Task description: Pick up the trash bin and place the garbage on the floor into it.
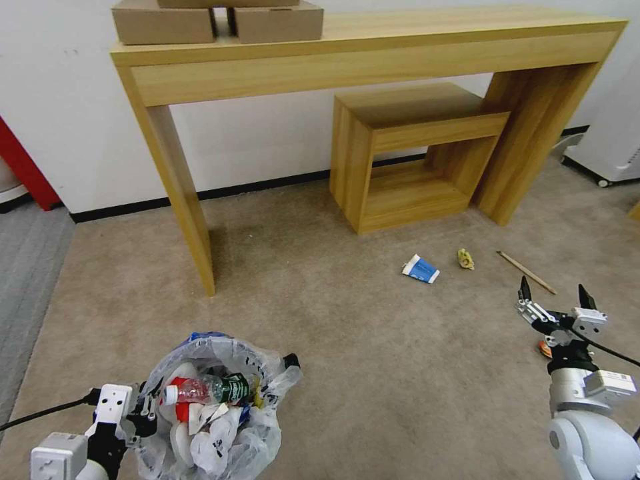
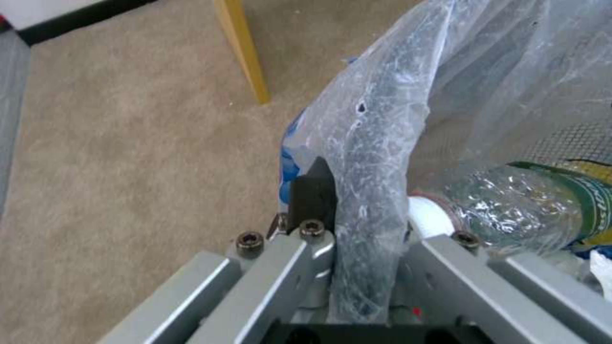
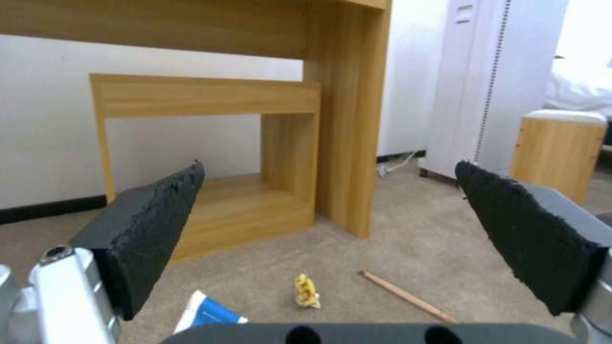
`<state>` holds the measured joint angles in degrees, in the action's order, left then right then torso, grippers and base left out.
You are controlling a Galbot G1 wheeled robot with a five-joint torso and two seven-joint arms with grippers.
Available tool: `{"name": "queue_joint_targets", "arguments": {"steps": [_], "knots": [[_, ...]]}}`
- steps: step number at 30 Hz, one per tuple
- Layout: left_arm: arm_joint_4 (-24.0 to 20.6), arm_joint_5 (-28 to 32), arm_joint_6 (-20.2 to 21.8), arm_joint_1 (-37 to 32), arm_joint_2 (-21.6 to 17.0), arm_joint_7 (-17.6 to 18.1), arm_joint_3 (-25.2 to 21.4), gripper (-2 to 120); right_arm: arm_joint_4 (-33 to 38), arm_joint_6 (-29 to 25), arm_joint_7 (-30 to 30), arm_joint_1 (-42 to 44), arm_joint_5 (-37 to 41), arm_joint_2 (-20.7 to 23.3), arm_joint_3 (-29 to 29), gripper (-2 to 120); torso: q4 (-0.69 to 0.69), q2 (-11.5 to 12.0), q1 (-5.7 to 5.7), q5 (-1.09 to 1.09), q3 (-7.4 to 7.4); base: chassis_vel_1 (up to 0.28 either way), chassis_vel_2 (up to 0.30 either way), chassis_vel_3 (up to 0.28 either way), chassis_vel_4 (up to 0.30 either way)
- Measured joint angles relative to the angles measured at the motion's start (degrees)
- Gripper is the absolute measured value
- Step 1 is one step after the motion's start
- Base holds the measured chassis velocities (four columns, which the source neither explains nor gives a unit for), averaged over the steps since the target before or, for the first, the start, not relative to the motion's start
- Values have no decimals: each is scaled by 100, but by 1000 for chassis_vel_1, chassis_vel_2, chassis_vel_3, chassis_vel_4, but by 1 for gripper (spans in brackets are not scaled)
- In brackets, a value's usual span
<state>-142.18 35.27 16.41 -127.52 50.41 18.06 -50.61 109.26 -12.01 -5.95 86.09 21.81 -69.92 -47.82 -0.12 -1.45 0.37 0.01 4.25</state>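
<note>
The trash bin (image 1: 217, 427), lined with a crinkly plastic bag, sits at the lower left and holds a green-label bottle (image 1: 213, 389), red wrappers and white scraps. My left gripper (image 1: 141, 415) is shut on its bag-covered rim (image 2: 366, 157), with the bottle (image 2: 542, 200) just inside. My right gripper (image 1: 555, 297) hangs open and empty above the floor (image 1: 373, 373) at the right, its pads (image 3: 153, 234) wide apart. On the carpet ahead of it lie a blue-white carton (image 1: 420, 269), a yellow scrap (image 1: 465, 259) and a wooden stick (image 1: 525, 272). An orange piece (image 1: 545, 348) peeks out beneath the right wrist.
A long wooden console table (image 1: 373, 53) stands against the wall with cardboard boxes (image 1: 213, 21) on top and a wooden cube stool (image 1: 413, 153) under it. A white unit (image 1: 610, 150) is at the far right. Grey carpet (image 1: 27, 267) borders the left.
</note>
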Motion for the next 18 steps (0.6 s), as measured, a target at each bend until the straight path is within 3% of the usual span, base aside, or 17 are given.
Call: {"name": "queue_joint_targets", "arguments": {"steps": [18], "knots": [[-21,42,21,-11,-66,21,-7,0,41,9,-54,94,-35,-13,-12,100,0,0,0,0,0,-42,-34,-40,-41]]}}
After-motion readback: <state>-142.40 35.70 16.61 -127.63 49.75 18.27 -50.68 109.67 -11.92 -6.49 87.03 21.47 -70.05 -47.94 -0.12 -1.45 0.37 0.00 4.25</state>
